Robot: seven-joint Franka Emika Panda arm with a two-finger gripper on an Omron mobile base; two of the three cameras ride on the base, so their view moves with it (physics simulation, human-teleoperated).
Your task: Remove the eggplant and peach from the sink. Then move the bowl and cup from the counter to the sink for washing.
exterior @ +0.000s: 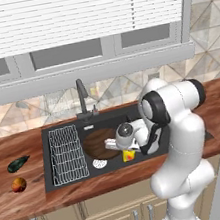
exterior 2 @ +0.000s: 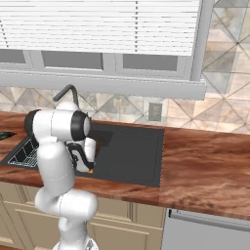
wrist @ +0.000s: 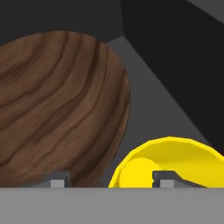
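The gripper [exterior: 125, 152] is hanging low in the sink [exterior: 148, 113], open, above the cup [wrist: 168, 162], which is standing beside the bowl [wrist: 57, 109].

Brown wood-grain bowl [wrist: 57, 109] fills upper left, lying on dark sink [wrist: 175, 52] floor. Yellow cup [wrist: 168, 162] at lower right, open mouth toward camera, just beside bowl's rim; touching or not, cannot tell. Two pincer [wrist: 108, 180] fingertips [wrist: 59, 178] barely rise at bottom edge, spread apart: one before bowl, other before cup's opening. Darker basin wall slants across upper right.
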